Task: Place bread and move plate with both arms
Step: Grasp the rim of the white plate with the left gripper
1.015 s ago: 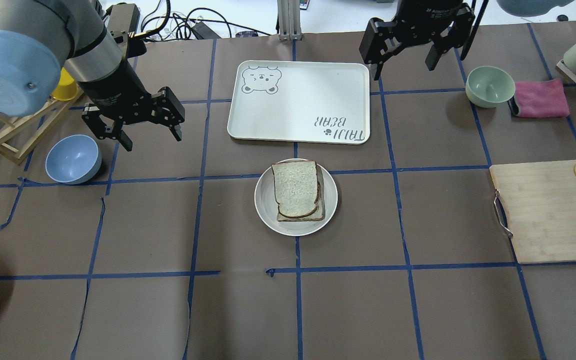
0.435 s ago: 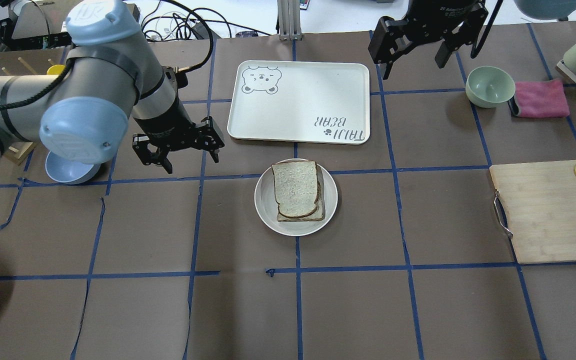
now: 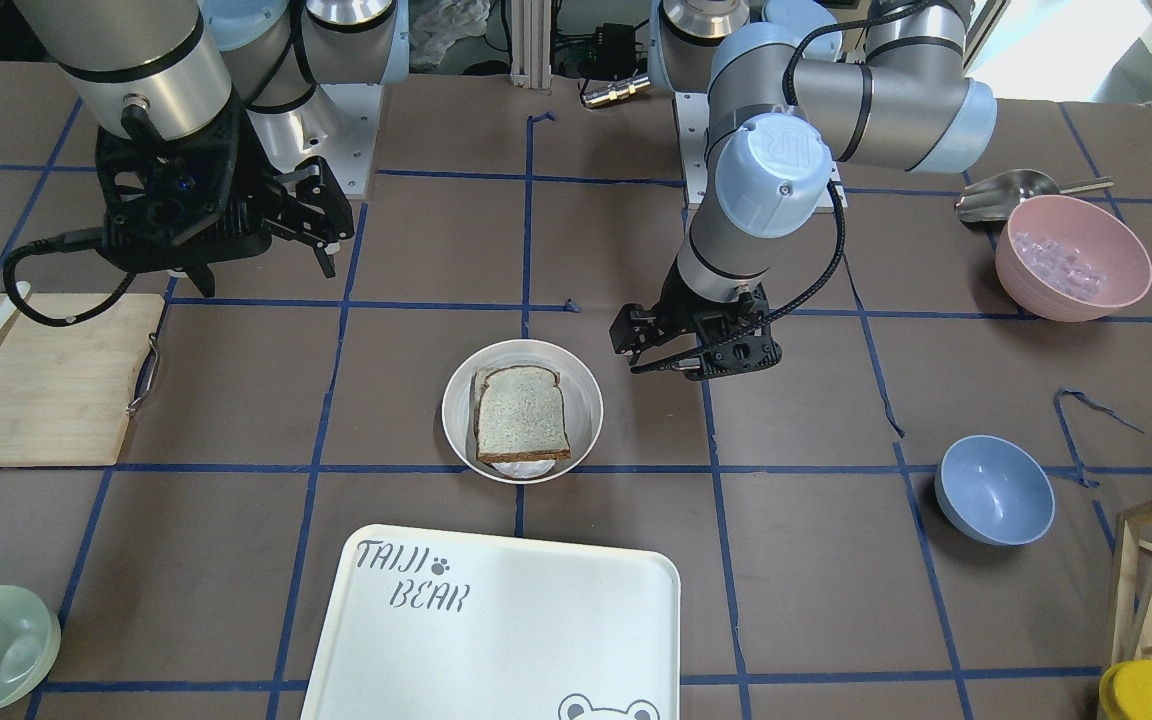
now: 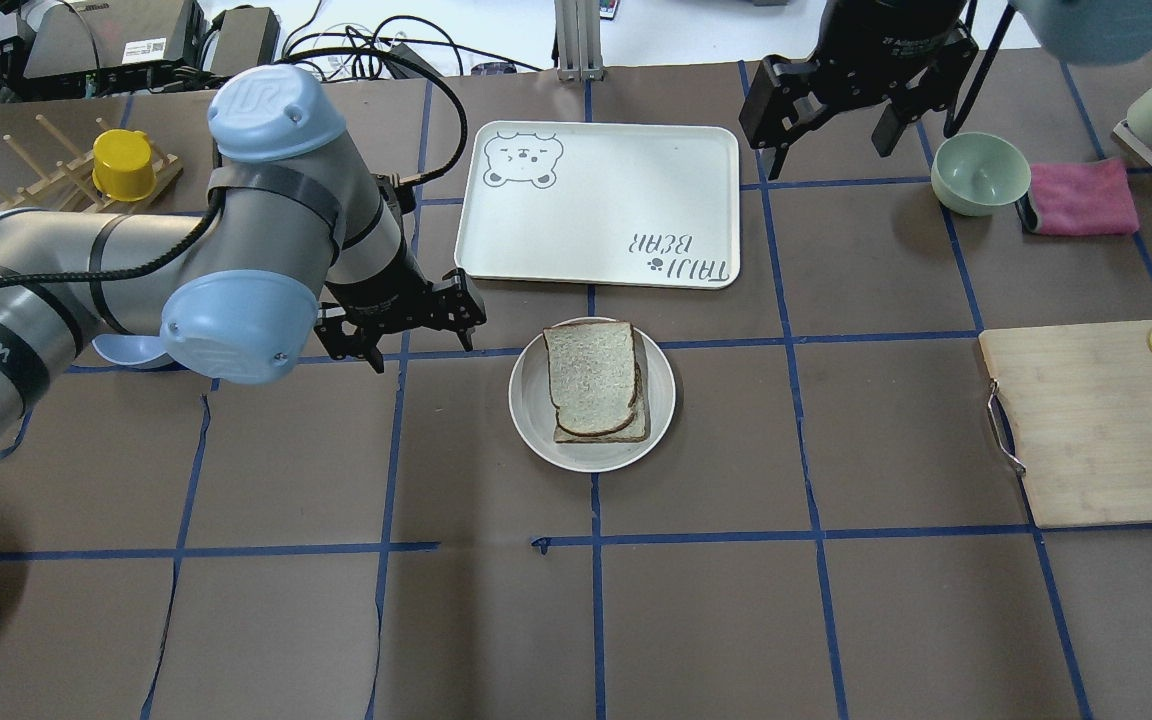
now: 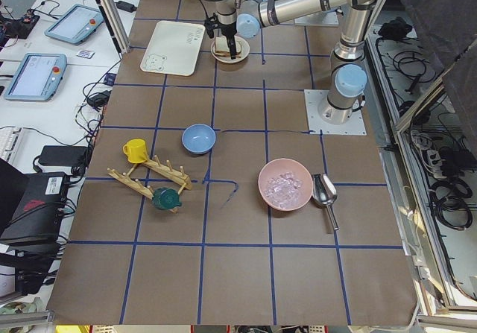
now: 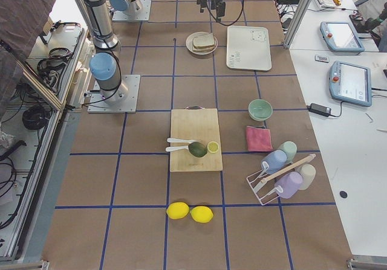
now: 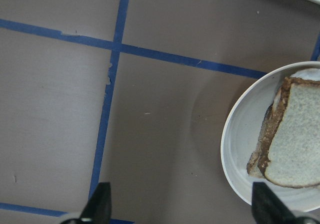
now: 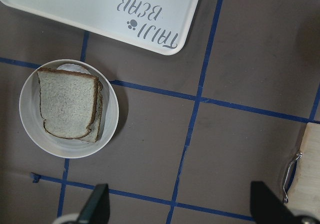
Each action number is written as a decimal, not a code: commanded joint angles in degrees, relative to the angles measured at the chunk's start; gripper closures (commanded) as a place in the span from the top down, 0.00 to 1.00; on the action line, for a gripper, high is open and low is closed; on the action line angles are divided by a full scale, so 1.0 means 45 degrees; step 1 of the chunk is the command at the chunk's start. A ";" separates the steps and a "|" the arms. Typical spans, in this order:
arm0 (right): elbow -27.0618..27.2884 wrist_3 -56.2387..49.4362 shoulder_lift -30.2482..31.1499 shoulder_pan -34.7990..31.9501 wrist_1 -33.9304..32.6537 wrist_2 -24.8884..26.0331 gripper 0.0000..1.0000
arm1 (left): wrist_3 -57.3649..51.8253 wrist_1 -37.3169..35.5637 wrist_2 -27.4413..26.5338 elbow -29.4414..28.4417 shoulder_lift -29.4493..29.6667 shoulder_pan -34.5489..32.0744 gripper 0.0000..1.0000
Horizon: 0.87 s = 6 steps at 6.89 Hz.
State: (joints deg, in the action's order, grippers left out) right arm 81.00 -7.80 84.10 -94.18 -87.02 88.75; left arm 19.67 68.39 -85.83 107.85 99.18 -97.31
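Note:
The round cream-white plate (image 4: pixel 534 420) sits mid-table with the dark-crusted bread (image 4: pixel 591 372) lying flat on top of another slice. My left gripper (image 4: pixel 421 346) is open and empty, low over the table just left of the plate. It is also in the front view (image 3: pixel 691 358), beside the plate (image 3: pixel 456 410) and bread (image 3: pixel 522 412). The left wrist view shows the plate (image 7: pixel 235 149) and bread (image 7: pixel 300 134) at its right edge. My right gripper (image 4: pixel 829 135) is open and empty, high up by the tray's far right corner. Its wrist view looks down on the plate (image 8: pixel 30 129).
The TAIJI BEAR tray (image 4: pixel 596 205) lies just beyond the plate. A green bowl (image 4: pixel 979 172) and a pink cloth (image 4: pixel 1081 197) are at the far right. A cutting board (image 4: pixel 1086 430) lies to the right and a blue bowl (image 3: pixel 994 490) to the left.
My left arm has swung right and down, from near the blue bowl to just left of the plate. My right gripper has shifted slightly right. Plate and bread have not moved.

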 commanded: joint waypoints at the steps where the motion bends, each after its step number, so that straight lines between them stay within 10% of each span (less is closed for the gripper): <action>1: 0.0377 -0.0025 0.0488 -0.0049 -0.0154 0.1087 1.00 | 0.0065 -0.1417 -0.0027 0.0232 0.0748 -0.0075 1.00; 6: 0.0555 -0.0064 0.0490 0.0049 -0.0212 0.1175 1.00 | -0.0151 -0.3380 -0.0027 0.0291 0.2722 -0.1051 0.64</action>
State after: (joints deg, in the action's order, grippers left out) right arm 83.48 -7.99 86.31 -93.99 -87.92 94.07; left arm 19.32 54.43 -85.92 109.23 109.69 -101.23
